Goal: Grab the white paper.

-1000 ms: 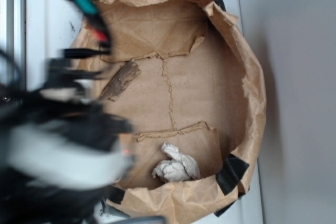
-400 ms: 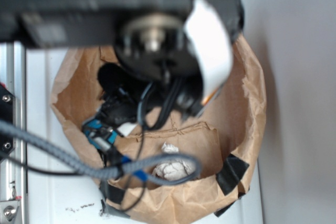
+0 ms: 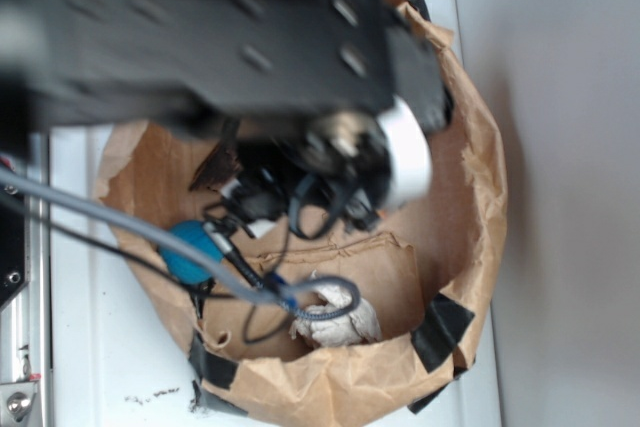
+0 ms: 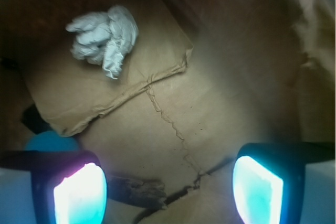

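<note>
gripper (image 4: 168, 182) seen w/ jaws spread wide, nothing held | white paper (image 4: 103, 36) lying on bag (image 3: 480, 147) floor flap, well ahead of gripper | risk: brown flap or blue ball (image 4: 50, 142) could be pinched instead if descent is off-centre; cable snag | paper: soft, lumpy, wrinkled; bag: stiff, creased
</note>
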`<state>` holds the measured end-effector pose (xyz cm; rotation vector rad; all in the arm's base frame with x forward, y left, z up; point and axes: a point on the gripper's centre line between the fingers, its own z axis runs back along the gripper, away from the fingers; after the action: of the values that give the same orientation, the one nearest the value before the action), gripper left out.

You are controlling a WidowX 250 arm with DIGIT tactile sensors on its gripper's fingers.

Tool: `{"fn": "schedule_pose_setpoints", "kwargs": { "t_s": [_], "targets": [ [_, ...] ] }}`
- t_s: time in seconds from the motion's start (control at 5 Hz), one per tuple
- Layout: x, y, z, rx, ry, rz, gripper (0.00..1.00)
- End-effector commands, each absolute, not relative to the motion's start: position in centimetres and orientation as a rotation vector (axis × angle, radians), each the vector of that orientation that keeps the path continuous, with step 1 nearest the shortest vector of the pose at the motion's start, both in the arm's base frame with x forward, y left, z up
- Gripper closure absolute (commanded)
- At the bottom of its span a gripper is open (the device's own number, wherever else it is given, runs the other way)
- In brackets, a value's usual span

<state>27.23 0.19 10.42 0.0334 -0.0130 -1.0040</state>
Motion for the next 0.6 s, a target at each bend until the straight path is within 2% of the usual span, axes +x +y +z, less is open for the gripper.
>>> {"fn": "schedule_pose_setpoints", "kwargs": {
  "t_s": [0.0,0.2,0.4],
  "targets": [
    [27.9,-0.8,11.8,0.063,-0.062,-1.014,0.0],
    [27.9,-0.8,11.8,0.063,-0.062,-1.014,0.0],
    [28.4,0.7,10.0,-0.018,-0.036,-1.262,0.0]
  ]
}}
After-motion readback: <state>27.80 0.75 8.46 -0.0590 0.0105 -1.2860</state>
